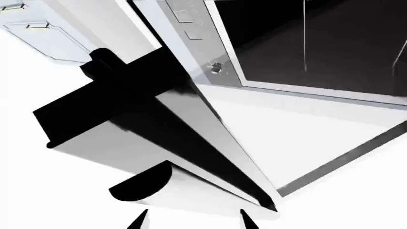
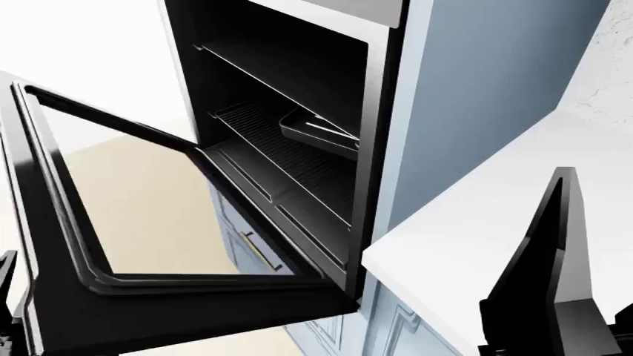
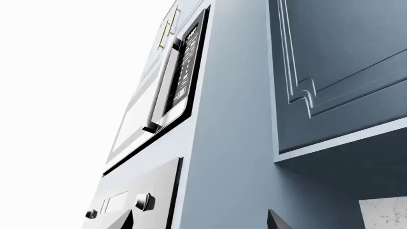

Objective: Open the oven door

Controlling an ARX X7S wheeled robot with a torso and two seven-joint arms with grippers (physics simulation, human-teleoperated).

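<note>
As head view shows, oven door [image 2: 148,297] down (racks exposed) | left fingers [image 1: 141,220] apparently spread | right fingers [image 3: 277,220] spread

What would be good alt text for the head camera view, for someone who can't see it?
The oven door hangs open, swung down toward the camera, exposing a dark cavity with wire racks and a black tray. Blue cabinetry and a white countertop stand to the right.

Oven door [image 2: 59,297] runs off my head view's left and bottom edges, handle out of frame. Both claws: only fingertips [image 1: 137,222] [image 3: 277,220] visible, grip state unreadable.
</note>
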